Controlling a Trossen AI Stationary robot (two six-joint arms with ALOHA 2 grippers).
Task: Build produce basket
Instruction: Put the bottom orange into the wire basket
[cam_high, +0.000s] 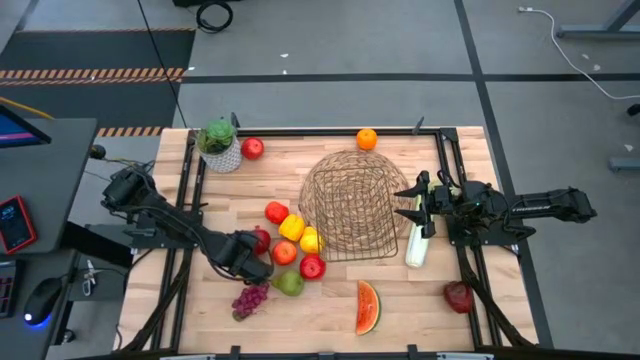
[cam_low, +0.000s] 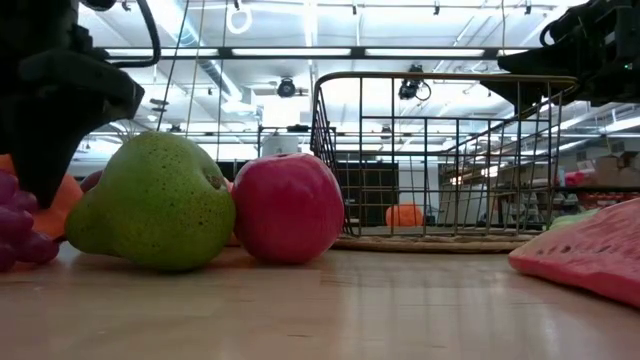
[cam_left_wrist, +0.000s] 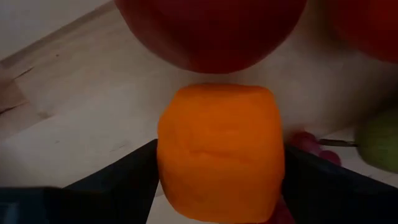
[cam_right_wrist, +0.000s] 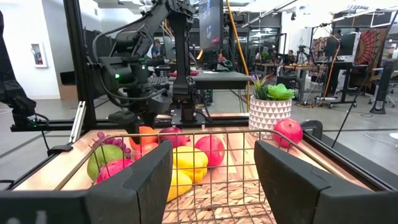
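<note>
Orange, blocky produce piece (cam_left_wrist: 217, 152) clamped between left gripper (cam_high: 247, 258) fingers (cam_left_wrist: 121, 180), low among red apples, yellow pieces and green pear (cam_high: 289, 284) on wooden table (cam_high: 200, 320). Rectangular dark wire-mesh basket (cam_high: 350, 203) just beside that cluster, mid-table. Right gripper (cam_high: 417, 205) at basket's rim, fingers (cam_right_wrist: 146, 180) part open, empty between.

A green pear (cam_low: 150, 203) beside a red apple (cam_low: 288, 207), purple grapes (cam_high: 250, 298), an orange block (cam_left_wrist: 219, 150), dark wire basket (cam_high: 348, 208).
</note>
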